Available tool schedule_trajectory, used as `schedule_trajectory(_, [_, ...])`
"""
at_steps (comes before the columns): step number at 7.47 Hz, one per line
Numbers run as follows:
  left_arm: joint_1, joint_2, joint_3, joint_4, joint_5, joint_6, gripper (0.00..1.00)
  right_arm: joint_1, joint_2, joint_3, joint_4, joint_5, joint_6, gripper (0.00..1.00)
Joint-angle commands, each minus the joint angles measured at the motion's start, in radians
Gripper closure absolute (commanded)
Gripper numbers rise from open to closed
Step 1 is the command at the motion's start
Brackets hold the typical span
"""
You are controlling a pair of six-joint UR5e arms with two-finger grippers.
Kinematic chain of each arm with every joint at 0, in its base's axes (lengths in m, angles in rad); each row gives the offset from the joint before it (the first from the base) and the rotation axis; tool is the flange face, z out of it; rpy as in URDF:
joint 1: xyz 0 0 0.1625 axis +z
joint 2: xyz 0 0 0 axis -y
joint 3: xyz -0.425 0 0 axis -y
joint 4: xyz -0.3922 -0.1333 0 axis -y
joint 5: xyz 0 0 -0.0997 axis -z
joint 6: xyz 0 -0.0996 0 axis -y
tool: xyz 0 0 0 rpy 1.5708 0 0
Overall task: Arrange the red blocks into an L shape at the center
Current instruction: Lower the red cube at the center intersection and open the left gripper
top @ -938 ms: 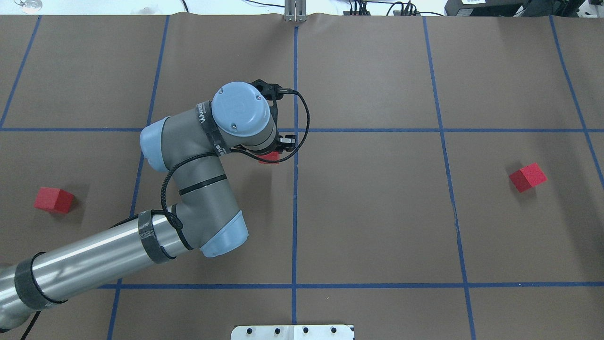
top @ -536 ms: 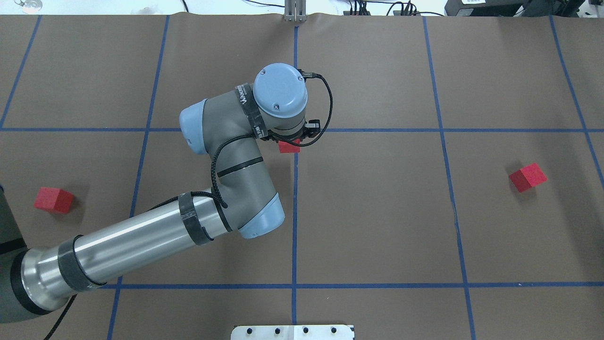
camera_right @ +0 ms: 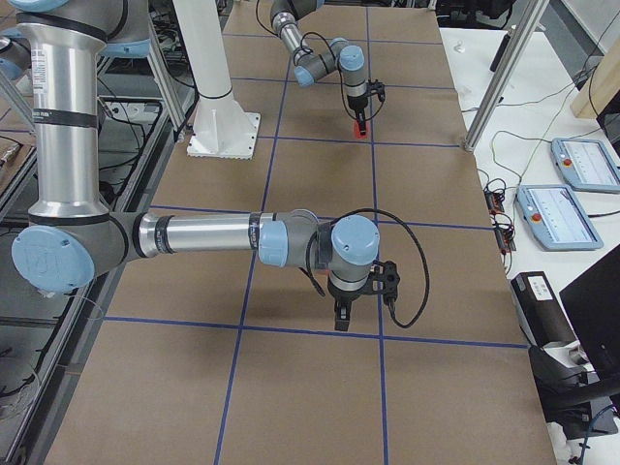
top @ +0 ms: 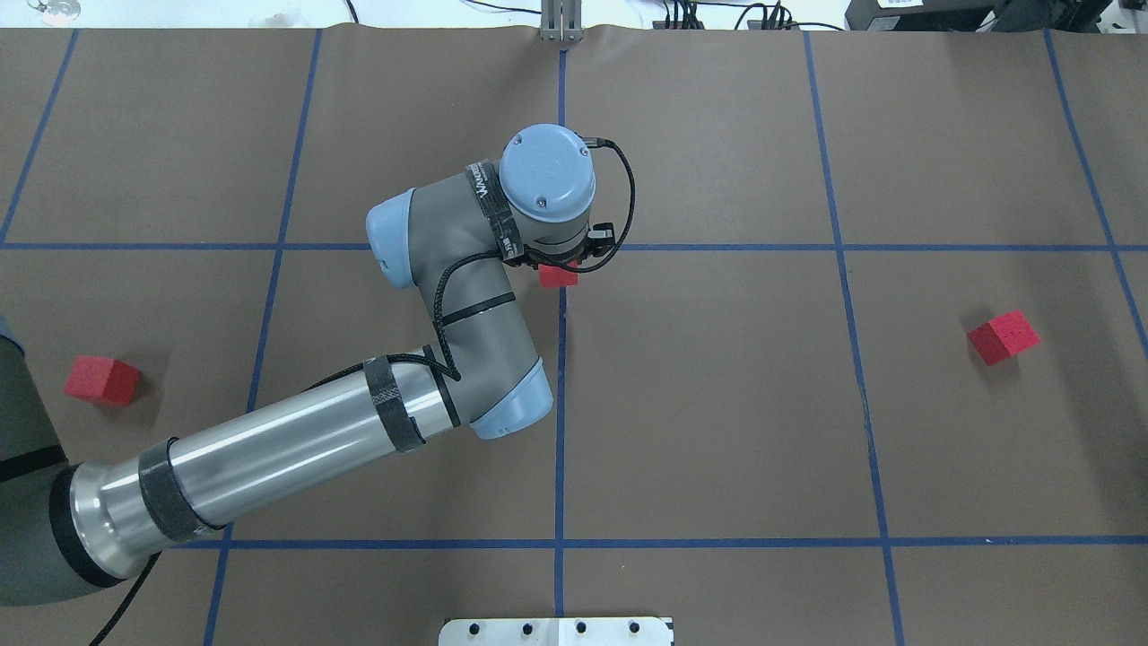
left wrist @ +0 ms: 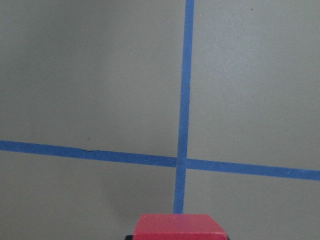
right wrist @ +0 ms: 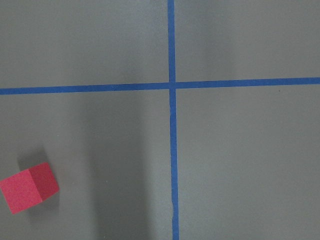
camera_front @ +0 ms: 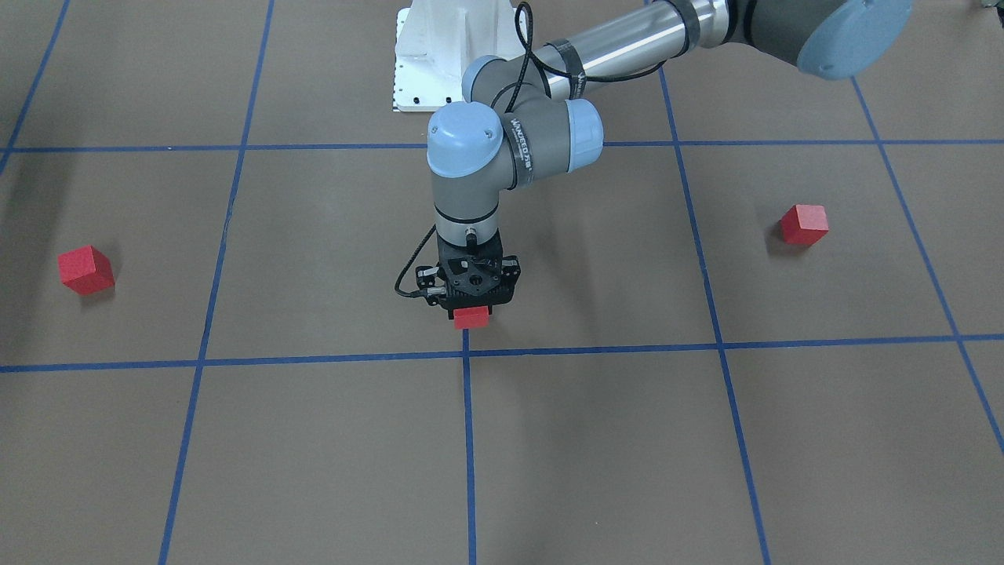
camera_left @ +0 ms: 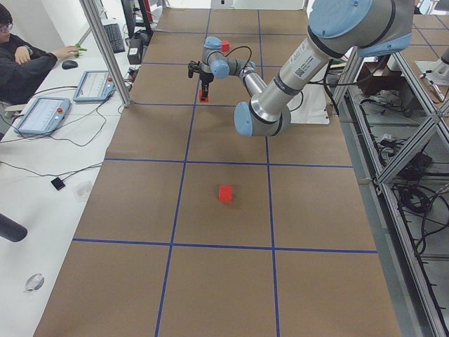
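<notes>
My left gripper (camera_front: 471,308) is shut on a red block (camera_front: 471,317), which it holds low over the brown surface, just on the robot's side of the center (camera_front: 466,352) crossing. From overhead, the block (top: 558,275) sticks out under the wrist, below the center (top: 562,247) crossing. The left wrist view shows the block (left wrist: 181,226) at the bottom edge, near the center (left wrist: 182,162). Two more red blocks lie far apart: one at the left (top: 103,379), one at the right (top: 1003,336). My right gripper (camera_right: 340,316) shows only in the exterior right view, so I cannot tell if it is open or shut.
The white pedestal base (camera_front: 451,55) stands at the robot's edge, in line with the center. The right wrist view shows a red block (right wrist: 28,188) near another tape crossing (right wrist: 171,85). Operator desks with tablets (camera_left: 42,116) flank the far edge.
My left arm has carried the red block to the right and away from the robot, up to the center crossing. The two loose blocks have not moved.
</notes>
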Motion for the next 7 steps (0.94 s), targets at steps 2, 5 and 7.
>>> schedule_trajectory(2, [0.006,-0.002,0.022,-0.023,-0.001,0.031,1.0,0.0,0.0,0.0,0.0,0.0,0.0,0.01])
schedule_trajectory(5, [0.012,-0.002,0.03,-0.023,-0.001,0.044,1.0,0.0,-0.002,0.0,0.0,0.0,0.0,0.01])
schedule_trajectory(7, [0.015,-0.002,0.033,-0.023,-0.001,0.047,0.83,0.0,-0.003,0.0,0.0,0.0,0.0,0.01])
